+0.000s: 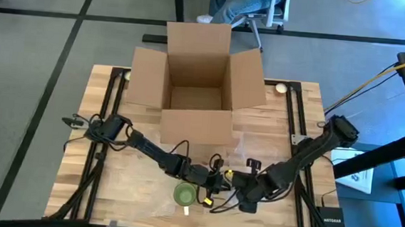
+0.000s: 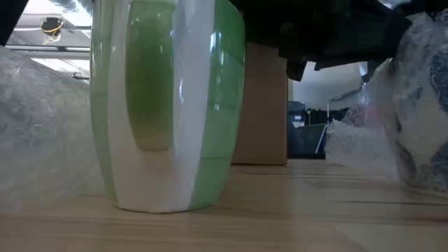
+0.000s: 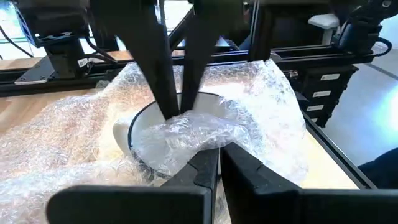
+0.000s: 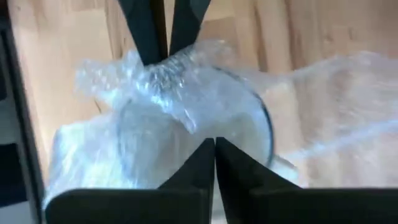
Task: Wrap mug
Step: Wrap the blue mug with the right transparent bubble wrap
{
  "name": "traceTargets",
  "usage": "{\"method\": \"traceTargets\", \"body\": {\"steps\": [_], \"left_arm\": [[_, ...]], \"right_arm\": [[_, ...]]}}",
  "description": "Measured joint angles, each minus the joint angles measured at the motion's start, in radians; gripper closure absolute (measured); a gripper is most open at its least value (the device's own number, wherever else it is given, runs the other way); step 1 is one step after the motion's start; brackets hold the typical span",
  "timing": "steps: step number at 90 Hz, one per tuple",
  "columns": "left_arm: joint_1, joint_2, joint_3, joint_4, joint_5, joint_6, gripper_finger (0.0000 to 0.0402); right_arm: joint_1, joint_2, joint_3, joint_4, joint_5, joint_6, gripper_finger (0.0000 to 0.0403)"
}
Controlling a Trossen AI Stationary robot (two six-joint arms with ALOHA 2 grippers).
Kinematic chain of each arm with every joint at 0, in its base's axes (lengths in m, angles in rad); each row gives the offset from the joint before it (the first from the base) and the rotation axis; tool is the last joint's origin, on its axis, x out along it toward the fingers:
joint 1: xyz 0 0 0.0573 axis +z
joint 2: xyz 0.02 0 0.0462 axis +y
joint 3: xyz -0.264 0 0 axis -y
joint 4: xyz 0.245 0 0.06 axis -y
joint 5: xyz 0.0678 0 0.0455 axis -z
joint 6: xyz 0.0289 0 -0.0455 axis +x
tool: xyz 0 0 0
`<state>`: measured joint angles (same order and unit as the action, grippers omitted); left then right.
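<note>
Now, bubble wrap [image 3: 205, 134]: clear, crinkly sheet bunched over a mug rim.
Green mug [image 1: 185, 194]: glossy, round, upright near table's front edge, beside both grippers.
Left gripper [image 3: 219, 163]: clenched on the wrap.
Right gripper [image 4: 214, 149]: clenched on it too.

A robotics lab or test workshop: a wooden bench [image 1: 272, 136] on a black metal frame [image 1: 294, 109] stands on grey floor crossed by dark lines; two dark arms are mounted at its sides, trailing cables; a Netgear box [image 1: 332, 222] sits by the frame; an open cardboard box [image 1: 197, 84] occupies the bench; a seated person's legs [image 1: 233, 5] and an office chair [image 1: 266, 14] show beyond.
</note>
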<state>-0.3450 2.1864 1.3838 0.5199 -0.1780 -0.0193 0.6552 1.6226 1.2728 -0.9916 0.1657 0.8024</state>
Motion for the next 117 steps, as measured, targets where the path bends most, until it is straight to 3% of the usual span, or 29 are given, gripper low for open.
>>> {"method": "traceTargets", "body": {"steps": [28,75,100,117], "left_arm": [[0.0,0.0,-0.001,-0.003,-0.001,-0.003,0.0402],[0.001,-0.002,-0.002,-0.007,-0.003,0.0,0.0402],[0.001,-0.003,-0.003,-0.009,-0.004,0.0,0.0402],[0.001,-0.003,-0.003,-0.009,-0.003,0.0,0.0402]], "right_arm": [[-0.001,-0.007,0.012,0.138,0.096,-0.036,0.0402],[-0.008,0.106,-0.127,0.246,0.012,-0.021,0.0402],[-0.006,0.046,0.031,0.045,-0.009,-0.021,0.0402],[0.054,0.013,0.155,-0.086,-0.005,0.039,0.0402]]}}
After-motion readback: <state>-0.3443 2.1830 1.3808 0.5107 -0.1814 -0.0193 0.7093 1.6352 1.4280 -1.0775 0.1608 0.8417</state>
